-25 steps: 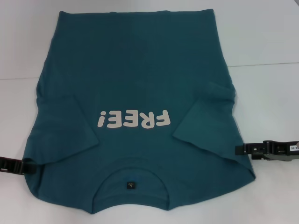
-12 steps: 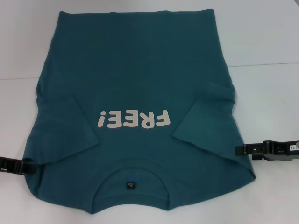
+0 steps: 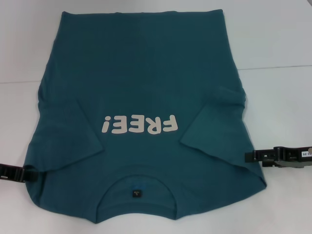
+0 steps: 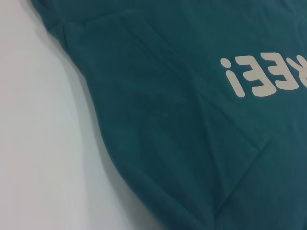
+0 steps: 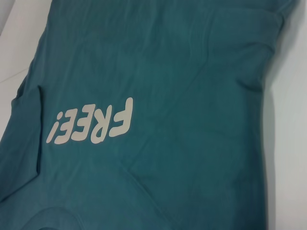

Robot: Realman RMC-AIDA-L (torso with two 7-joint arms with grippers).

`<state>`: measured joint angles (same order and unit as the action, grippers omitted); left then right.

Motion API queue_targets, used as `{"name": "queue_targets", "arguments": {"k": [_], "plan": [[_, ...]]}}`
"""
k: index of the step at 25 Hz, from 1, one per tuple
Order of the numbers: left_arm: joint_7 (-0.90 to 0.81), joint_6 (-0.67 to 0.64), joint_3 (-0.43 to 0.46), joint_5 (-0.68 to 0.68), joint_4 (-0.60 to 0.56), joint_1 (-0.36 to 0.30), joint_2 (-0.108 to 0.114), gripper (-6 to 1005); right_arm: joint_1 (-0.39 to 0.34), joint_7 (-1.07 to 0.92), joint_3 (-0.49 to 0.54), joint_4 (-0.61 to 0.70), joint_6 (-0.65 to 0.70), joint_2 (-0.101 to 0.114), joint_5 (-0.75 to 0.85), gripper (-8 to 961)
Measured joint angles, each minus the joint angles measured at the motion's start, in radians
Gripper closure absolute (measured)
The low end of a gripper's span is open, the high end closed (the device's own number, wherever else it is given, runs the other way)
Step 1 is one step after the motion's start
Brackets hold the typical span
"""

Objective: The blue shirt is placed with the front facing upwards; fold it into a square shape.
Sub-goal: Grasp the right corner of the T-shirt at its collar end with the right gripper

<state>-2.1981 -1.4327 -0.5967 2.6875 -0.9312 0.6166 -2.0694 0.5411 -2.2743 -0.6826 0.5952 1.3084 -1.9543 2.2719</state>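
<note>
Head view: the blue shirt [image 3: 139,97] lies front-up on the white worktop [image 3: 278,39], between the left end effector [image 3: 30,174] and right end effector [image 3: 249,156]; their grip state cannot be told.

Looks like a lab or test bench. Plain white table [image 3: 273,39] fills the view, bare surface with one seam line. No furniture or room visible.

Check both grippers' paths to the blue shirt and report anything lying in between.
Nothing visible does. The left gripper is at the blue shirt's shoulder edge, and the right gripper is at the other shoulder edge. Nothing lies on the shirt itself.
</note>
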Motion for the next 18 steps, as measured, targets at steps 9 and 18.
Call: {"name": "queue_targets", "arguments": {"k": [9,18], "plan": [[0.0,0.0,0.0,0.0,0.0,0.0,0.0,978,-0.001,-0.001,-0.006,0.0,-0.004,-0.003,0.0,117],[0.0,0.0,-0.003,0.0,0.0,0.0,0.0,977,0.002,-0.001,-0.014,0.0,-0.004,-0.012,0.0,117]]}}
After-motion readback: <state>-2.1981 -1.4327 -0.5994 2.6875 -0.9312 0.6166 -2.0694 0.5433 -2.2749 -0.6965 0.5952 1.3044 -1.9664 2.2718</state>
